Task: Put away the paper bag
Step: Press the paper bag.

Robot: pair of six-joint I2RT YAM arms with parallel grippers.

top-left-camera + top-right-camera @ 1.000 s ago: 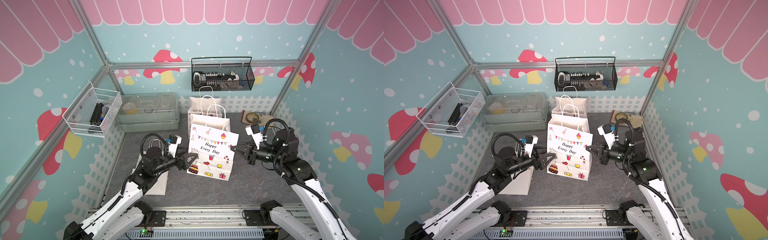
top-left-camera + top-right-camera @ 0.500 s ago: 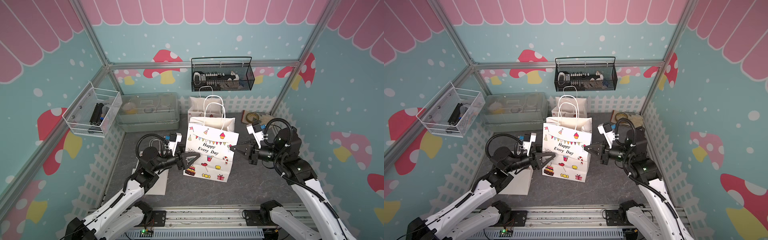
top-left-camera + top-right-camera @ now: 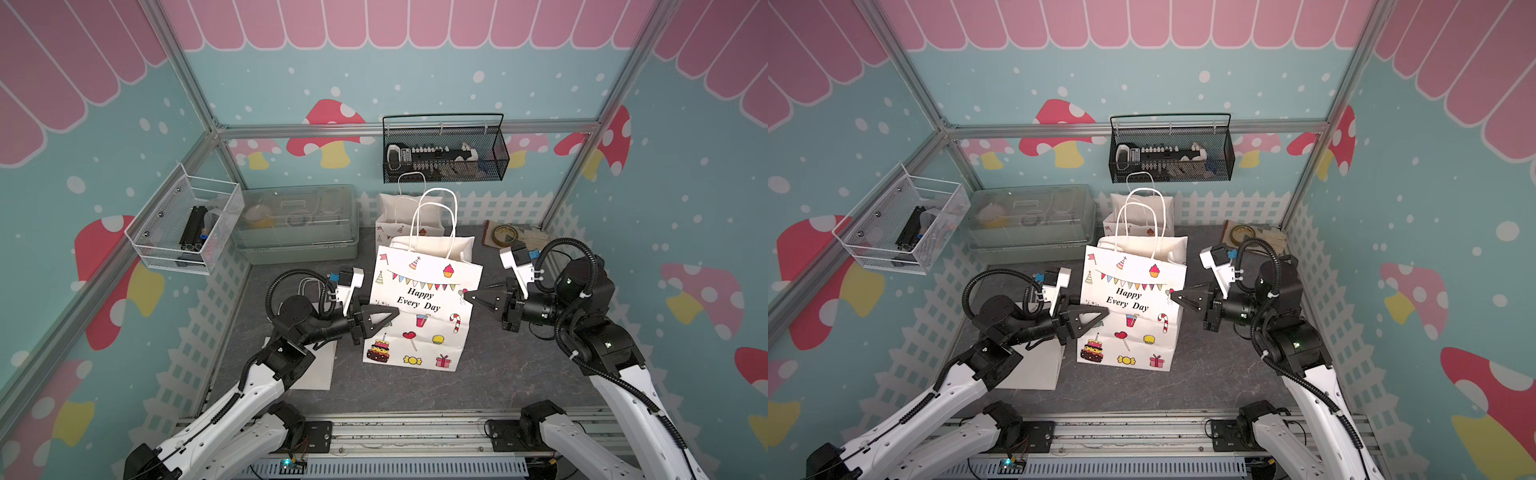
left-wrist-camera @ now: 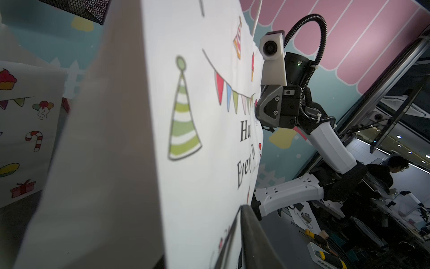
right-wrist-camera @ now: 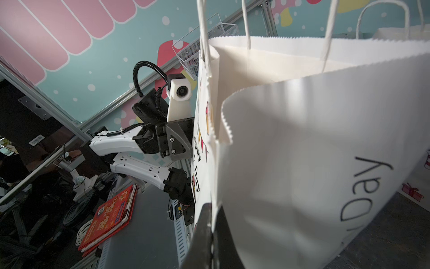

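The white paper bag (image 3: 419, 328) (image 3: 1133, 332) printed "Happy Every Day" is held open and upright above the table, handles up. My left gripper (image 3: 390, 316) (image 3: 1100, 314) is at its front left corner, closing on the paper. In the left wrist view one of its fingers (image 4: 253, 237) lies against the bag's front panel (image 4: 186, 186); the other finger is hidden. My right gripper (image 3: 468, 296) (image 3: 1174, 296) (image 5: 213, 216) is shut on the bag's right front edge (image 5: 290, 163), paper pinched between the fingers.
A second printed bag (image 3: 409, 216) stands close behind. A black wire basket (image 3: 444, 153) hangs on the back wall, a clear lidded bin (image 3: 297, 224) sits back left, and a white mesh basket (image 3: 187, 226) hangs on the left wall. Flat white paper (image 3: 316, 370) lies under my left arm.
My left gripper's jaws have narrowed from wide open onto the bag's left corner. The bag has shifted slightly left and hangs straighter. The right gripper keeps its grip.
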